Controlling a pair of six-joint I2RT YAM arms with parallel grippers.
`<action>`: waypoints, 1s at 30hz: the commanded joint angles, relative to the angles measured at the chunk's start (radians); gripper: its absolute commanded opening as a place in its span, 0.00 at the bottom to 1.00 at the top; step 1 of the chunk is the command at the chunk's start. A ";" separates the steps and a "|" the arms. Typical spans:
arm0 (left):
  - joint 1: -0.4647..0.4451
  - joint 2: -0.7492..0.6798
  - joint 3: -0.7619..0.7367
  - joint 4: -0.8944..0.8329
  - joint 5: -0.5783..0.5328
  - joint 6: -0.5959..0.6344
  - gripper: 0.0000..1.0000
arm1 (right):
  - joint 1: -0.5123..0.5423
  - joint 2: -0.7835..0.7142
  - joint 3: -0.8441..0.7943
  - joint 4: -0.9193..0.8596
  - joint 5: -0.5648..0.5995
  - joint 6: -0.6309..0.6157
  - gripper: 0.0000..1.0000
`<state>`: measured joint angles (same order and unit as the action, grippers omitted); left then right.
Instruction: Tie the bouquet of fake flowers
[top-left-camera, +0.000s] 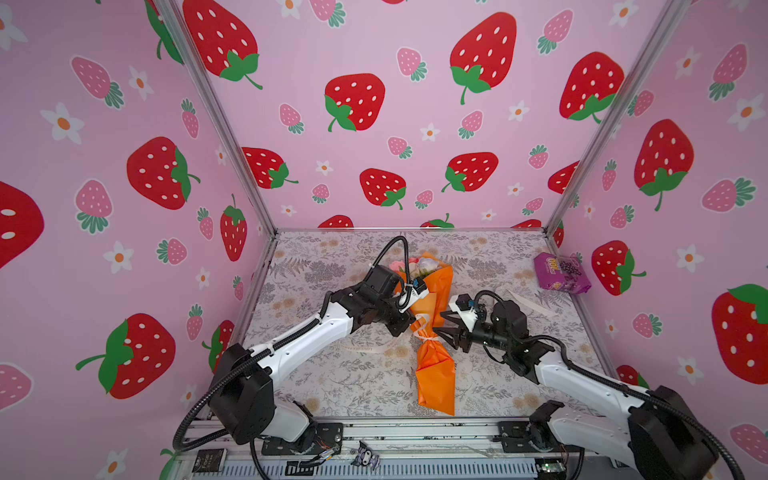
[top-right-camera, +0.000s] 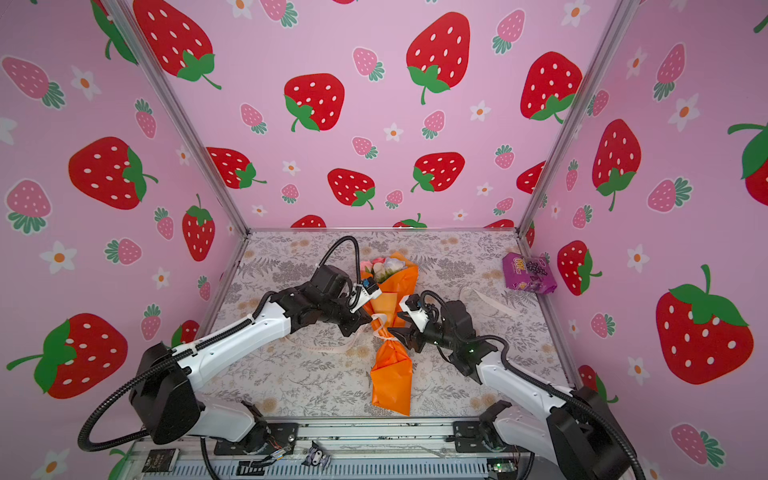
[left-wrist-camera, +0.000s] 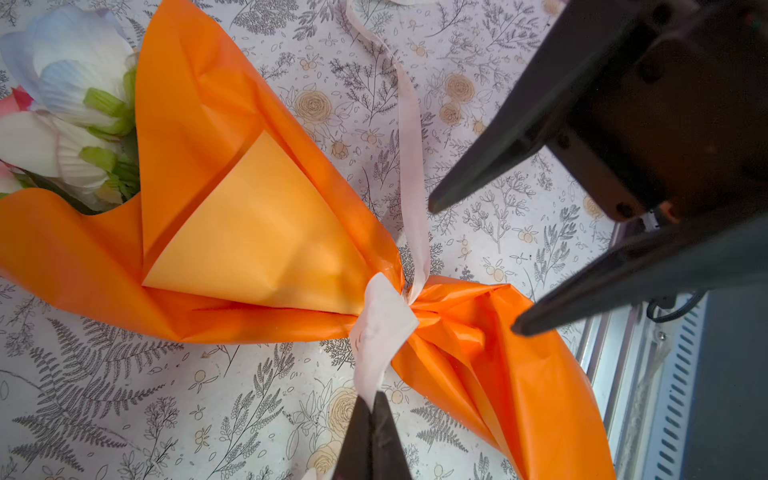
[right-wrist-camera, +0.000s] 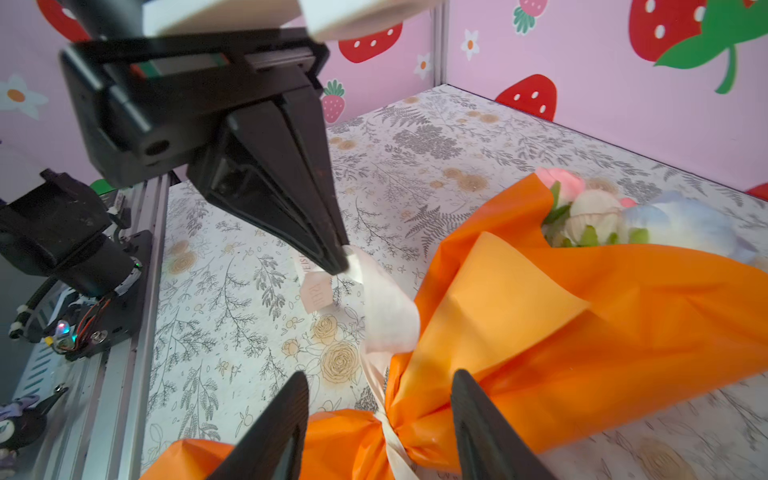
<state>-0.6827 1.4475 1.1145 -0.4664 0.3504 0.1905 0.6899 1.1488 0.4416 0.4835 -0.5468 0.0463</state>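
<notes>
The bouquet of fake flowers (top-left-camera: 434, 374) (top-right-camera: 390, 374) lies mid-table in orange paper, its pale blooms (left-wrist-camera: 62, 104) (right-wrist-camera: 602, 216) toward the back wall. A cream ribbon (left-wrist-camera: 382, 328) (right-wrist-camera: 386, 316) cinches its narrow waist. My left gripper (top-left-camera: 409, 322) (left-wrist-camera: 372, 401) is shut on a length of that ribbon, just left of the waist; its tip (right-wrist-camera: 343, 259) also shows in the right wrist view. My right gripper (top-left-camera: 438, 323) (right-wrist-camera: 379, 374) is open on the bouquet's right, its fingers pointing toward the cinched waist but short of it, with nothing held. It also shows in the left wrist view (left-wrist-camera: 471, 268).
A purple snack packet (top-left-camera: 561, 272) (top-right-camera: 528, 274) lies at the back right by the wall. Loose ribbon tails trail on the floral mat to the left (top-left-camera: 365, 349) and right (top-left-camera: 528, 301). An aluminium rail (top-left-camera: 415, 428) runs along the front edge. Strawberry walls close in three sides.
</notes>
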 joint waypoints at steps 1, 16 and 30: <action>-0.007 -0.023 -0.021 0.033 0.008 -0.014 0.00 | 0.028 0.054 0.034 0.129 -0.014 -0.034 0.59; -0.010 -0.050 -0.054 0.055 0.027 -0.026 0.03 | 0.070 0.216 0.042 0.299 0.106 -0.001 0.30; 0.059 -0.150 -0.204 0.187 0.172 -0.028 0.61 | 0.072 0.148 -0.063 0.413 0.171 -0.019 0.04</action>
<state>-0.6380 1.2942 0.9401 -0.3592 0.4267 0.1524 0.7574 1.3052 0.3866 0.8429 -0.3740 0.0475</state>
